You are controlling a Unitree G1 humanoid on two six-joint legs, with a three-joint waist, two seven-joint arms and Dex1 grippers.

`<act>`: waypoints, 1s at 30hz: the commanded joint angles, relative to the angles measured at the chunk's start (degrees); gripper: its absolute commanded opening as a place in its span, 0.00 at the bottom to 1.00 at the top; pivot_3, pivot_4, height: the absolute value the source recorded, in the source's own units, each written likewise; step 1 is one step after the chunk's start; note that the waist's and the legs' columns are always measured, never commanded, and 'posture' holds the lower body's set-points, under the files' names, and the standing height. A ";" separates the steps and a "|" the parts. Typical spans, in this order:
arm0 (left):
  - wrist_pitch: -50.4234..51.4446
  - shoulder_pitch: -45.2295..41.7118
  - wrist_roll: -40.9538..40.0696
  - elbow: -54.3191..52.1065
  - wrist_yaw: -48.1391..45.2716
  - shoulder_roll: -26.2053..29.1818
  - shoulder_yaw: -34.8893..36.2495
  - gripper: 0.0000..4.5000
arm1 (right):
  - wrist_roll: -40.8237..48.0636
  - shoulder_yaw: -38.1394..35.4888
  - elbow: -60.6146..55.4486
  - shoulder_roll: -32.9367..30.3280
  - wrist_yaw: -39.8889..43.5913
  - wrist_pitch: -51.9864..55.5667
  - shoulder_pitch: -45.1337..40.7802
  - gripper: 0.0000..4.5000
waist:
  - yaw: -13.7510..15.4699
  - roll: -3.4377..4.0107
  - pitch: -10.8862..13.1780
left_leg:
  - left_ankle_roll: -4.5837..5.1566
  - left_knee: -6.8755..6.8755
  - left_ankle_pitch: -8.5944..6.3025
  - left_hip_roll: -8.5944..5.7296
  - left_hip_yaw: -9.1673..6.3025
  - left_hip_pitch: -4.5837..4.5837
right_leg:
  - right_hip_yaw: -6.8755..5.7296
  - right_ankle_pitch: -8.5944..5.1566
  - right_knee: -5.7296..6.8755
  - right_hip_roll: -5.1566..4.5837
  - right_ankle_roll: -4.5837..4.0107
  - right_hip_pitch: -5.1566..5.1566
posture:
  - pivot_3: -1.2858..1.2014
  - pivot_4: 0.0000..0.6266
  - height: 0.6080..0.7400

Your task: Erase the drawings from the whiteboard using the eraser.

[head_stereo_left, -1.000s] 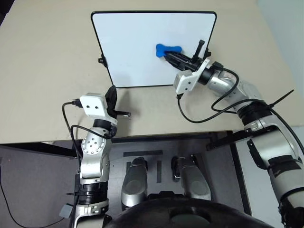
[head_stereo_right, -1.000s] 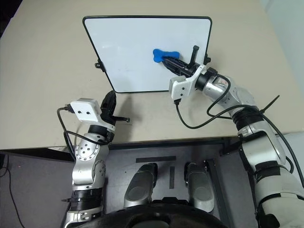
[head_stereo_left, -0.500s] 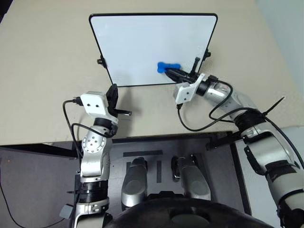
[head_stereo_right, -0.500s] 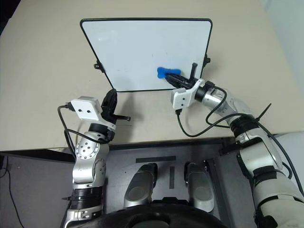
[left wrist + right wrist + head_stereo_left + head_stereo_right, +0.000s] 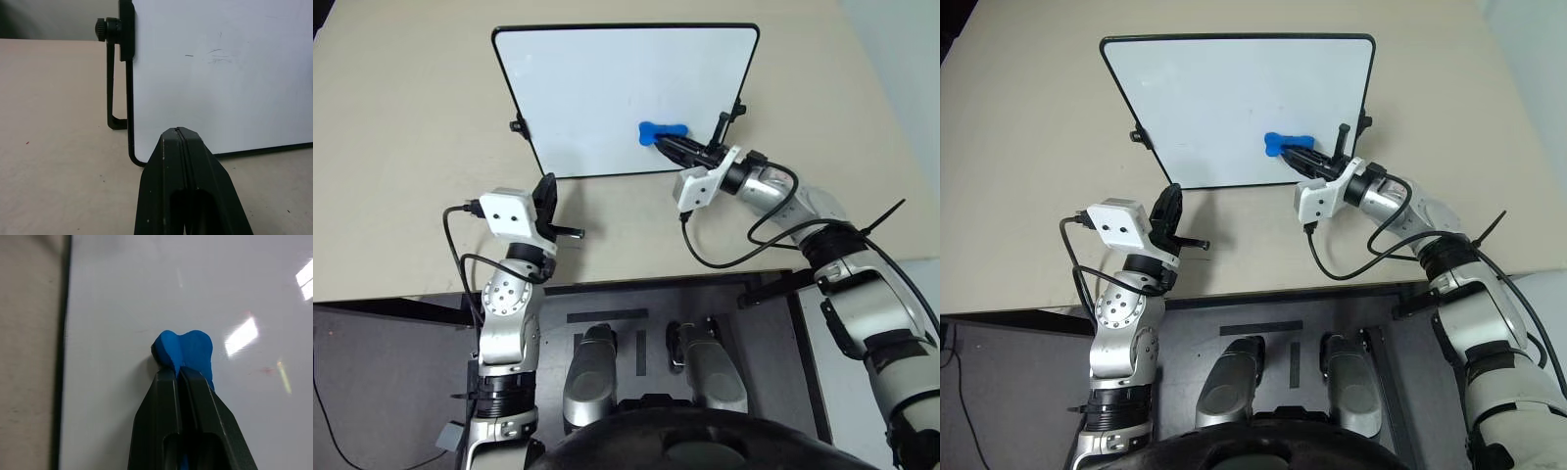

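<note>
Eraser (image 5: 662,131) slid lower on whiteboard (image 5: 597,88)

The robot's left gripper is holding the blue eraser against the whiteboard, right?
Not quite: it is the right gripper that holds the blue eraser against the whiteboard, as the left eye view shows. The left gripper is shut on nothing.

We see the whiteboard (image 5: 607,88) as smooth and glossy, catching light glints, inside a thin matt black frame. The eraser (image 5: 185,352) looks like soft matt blue foam. The worktop (image 5: 401,147) is matt beige, faintly speckled.
</note>
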 commanded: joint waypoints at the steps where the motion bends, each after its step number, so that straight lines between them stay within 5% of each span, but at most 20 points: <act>1: -0.76 -0.97 -0.04 -0.67 -0.37 0.11 -0.33 0.00 | 2.61 -4.53 -3.27 0.19 -1.95 1.70 -4.43 0.00 | -0.13 0.00 0.00 | 0.00 -0.02 0.00 0.00 0.00 0.00 | 0.02 0.00 0.00 0.01 0.00 -0.04 | 0.52 0.24 1.00; 23: -0.72 -0.80 -0.12 -0.93 -0.31 0.13 -0.27 0.00 | 7.43 -0.22 -3.70 5.63 13.46 1.91 1.21 0.00 | -0.81 -0.02 -0.01 | 0.03 -0.12 -0.24 -0.04 0.14 0.03 | 0.84 0.02 -0.24 0.26 0.14 -0.38 | 0.52 0.24 1.00; 30: -0.66 -0.53 -0.39 -1.47 -0.44 0.48 0.32 0.00 | 27.81 -4.50 -20.60 -0.21 30.21 12.83 12.51 0.00 | -0.35 -0.05 -0.03 | 0.03 -0.12 -0.34 -0.04 0.23 -0.04 | 0.84 0.02 -0.44 0.28 0.14 -0.34 | 0.52 0.24 1.00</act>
